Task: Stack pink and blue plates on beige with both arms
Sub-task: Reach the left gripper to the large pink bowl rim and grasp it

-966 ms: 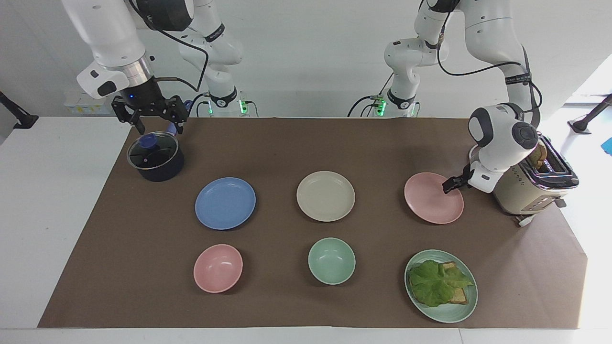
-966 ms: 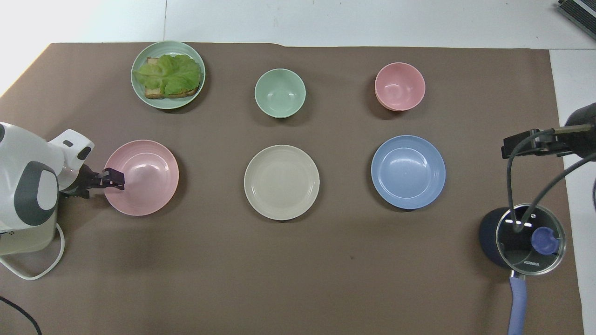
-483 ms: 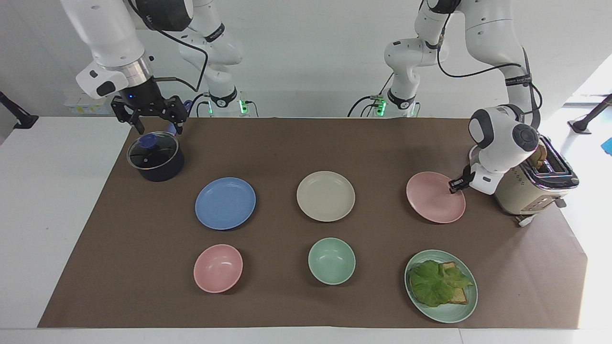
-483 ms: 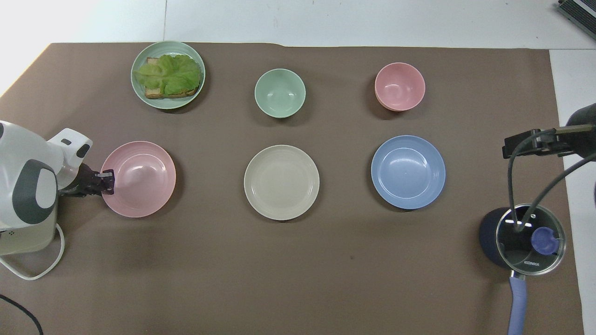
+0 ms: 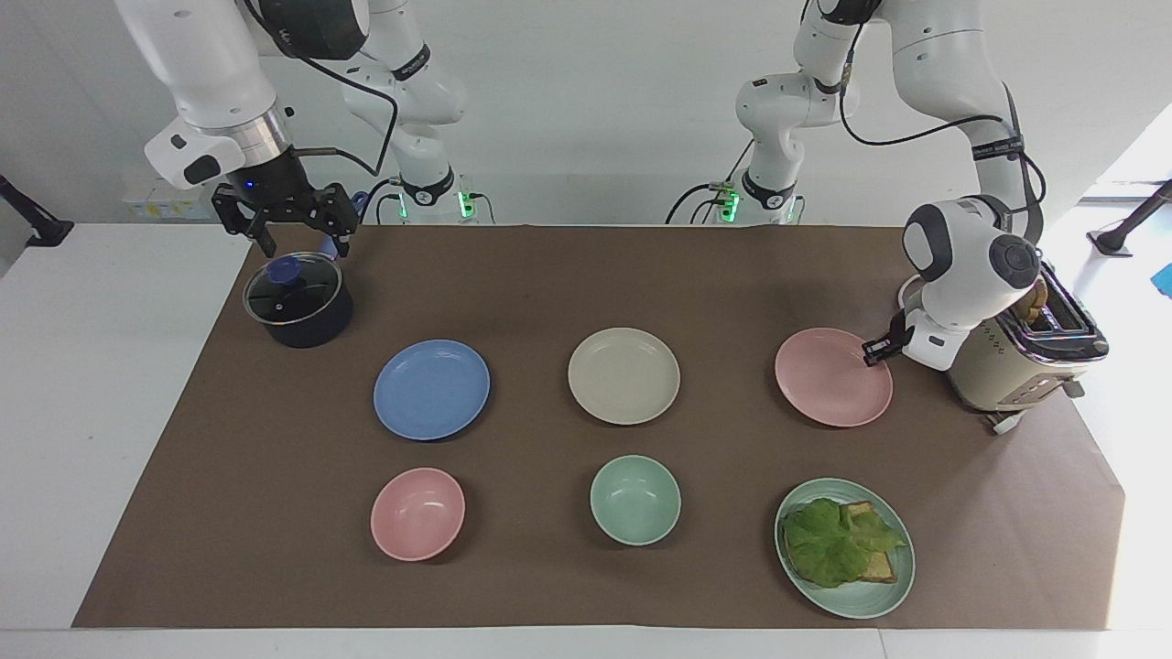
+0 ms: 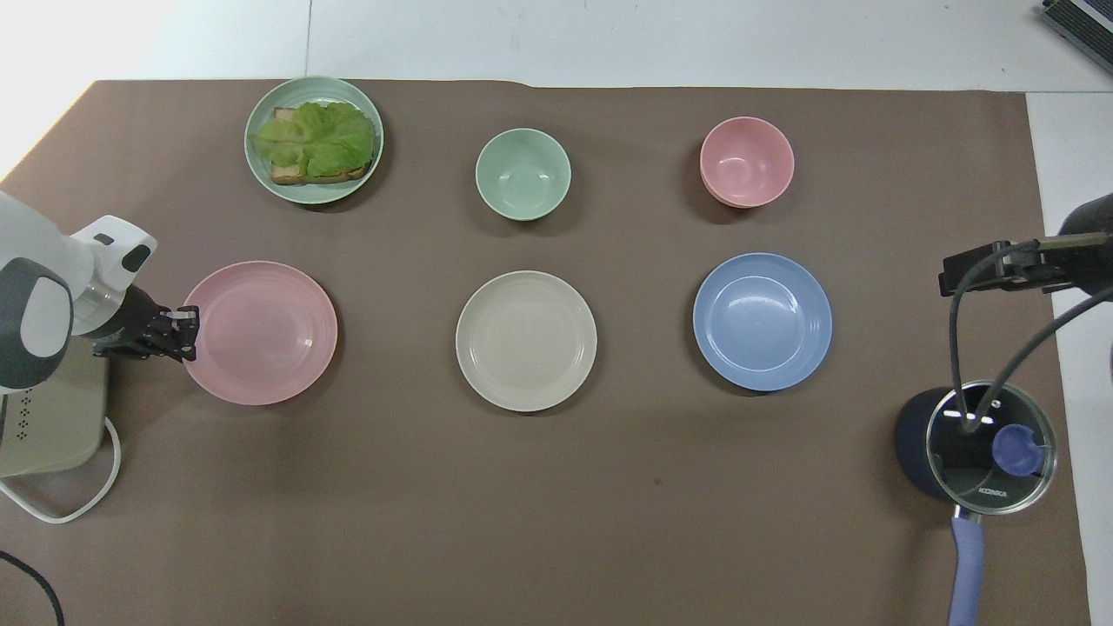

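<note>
The pink plate (image 5: pixel 829 380) (image 6: pixel 261 333) lies toward the left arm's end of the table, beside the toaster. My left gripper (image 5: pixel 874 352) (image 6: pixel 187 335) is shut on its rim at the toaster side, and that edge looks slightly raised. The beige plate (image 5: pixel 623 375) (image 6: pixel 526 340) sits in the middle of the brown mat. The blue plate (image 5: pixel 431 389) (image 6: pixel 763 321) rests beside it, toward the right arm's end. My right gripper (image 5: pixel 304 245) hangs open over the lidded pot, holding nothing.
A dark pot (image 5: pixel 298 302) (image 6: pixel 974 443) with a glass lid stands under the right gripper. A cream toaster (image 5: pixel 1016 357) (image 6: pixel 48 426) is by the left arm. Farther from the robots sit a pink bowl (image 5: pixel 417 513), a green bowl (image 5: pixel 634 500) and a green plate (image 5: pixel 879 599) with lettuce and bread.
My left gripper drew back from inside the pink plate to its rim and closed on it. The plate shifted slightly and its gripped edge rose. The right arm barely moved.
</note>
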Available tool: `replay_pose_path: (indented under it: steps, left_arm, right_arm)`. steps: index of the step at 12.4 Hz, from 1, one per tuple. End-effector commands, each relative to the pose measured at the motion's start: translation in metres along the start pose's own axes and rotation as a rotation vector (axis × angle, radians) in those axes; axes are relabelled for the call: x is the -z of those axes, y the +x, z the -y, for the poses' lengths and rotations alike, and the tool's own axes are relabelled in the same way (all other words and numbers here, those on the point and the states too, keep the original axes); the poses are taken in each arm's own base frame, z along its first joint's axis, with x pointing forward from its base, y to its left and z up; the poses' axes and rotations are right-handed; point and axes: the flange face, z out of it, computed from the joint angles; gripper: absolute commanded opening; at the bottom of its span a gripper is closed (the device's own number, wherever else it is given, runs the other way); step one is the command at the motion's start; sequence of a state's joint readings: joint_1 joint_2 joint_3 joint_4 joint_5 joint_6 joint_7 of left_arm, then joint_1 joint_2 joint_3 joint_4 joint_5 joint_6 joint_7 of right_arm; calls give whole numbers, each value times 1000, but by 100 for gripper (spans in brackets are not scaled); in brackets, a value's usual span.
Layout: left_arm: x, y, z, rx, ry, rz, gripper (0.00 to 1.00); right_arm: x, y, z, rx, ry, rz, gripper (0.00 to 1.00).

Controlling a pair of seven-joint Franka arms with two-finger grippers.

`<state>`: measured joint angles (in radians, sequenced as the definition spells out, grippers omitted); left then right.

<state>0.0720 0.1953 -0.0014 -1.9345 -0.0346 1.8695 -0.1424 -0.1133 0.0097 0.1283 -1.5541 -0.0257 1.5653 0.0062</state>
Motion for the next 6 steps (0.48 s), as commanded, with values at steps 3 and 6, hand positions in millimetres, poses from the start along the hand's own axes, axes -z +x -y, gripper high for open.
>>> replay_pose_path:
  steps: [3,6]
  left_arm:
    - [37,-9,-21,3,-61,70,0]
    - [52,-33,-82,-11,-126,126,0]
  right_arm:
    - [2,-6,-4,16,13,3,100]
    - [2,-6,-5,17,11,5,100]
